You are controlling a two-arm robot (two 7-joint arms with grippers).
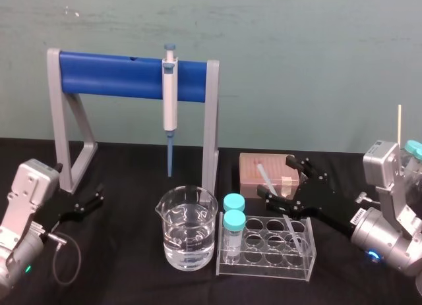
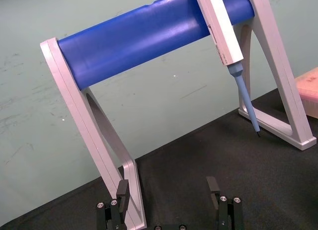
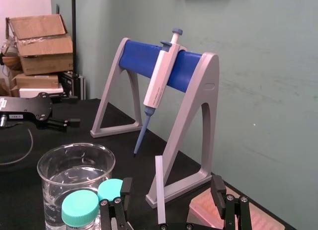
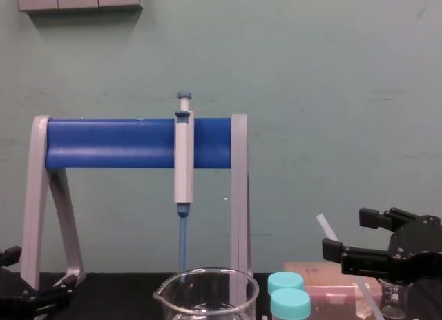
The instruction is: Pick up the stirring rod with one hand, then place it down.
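R hand [image 1: 277,178] at back of clear tube rack [image 1: 264,269], fingers spread wide, gripping nothing. Stirring rod [image 1: 266,176] stands tilted in rack: lower end in right-side hole, top leaning back-left toward pink box [image 1: 254,165]. Rod sits in gap btwn R fingers, touching neither. L hand [image 1: 91,201] far left, low over black surface [image 1: 132,186], near stand leg, open, empty. Beaker w/ water [image 1: 188,236] just left of rack.

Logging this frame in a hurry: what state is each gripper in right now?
Left gripper: open, holding nothing.
Right gripper: open, with the stirring rod standing between its fingers, not clamped.
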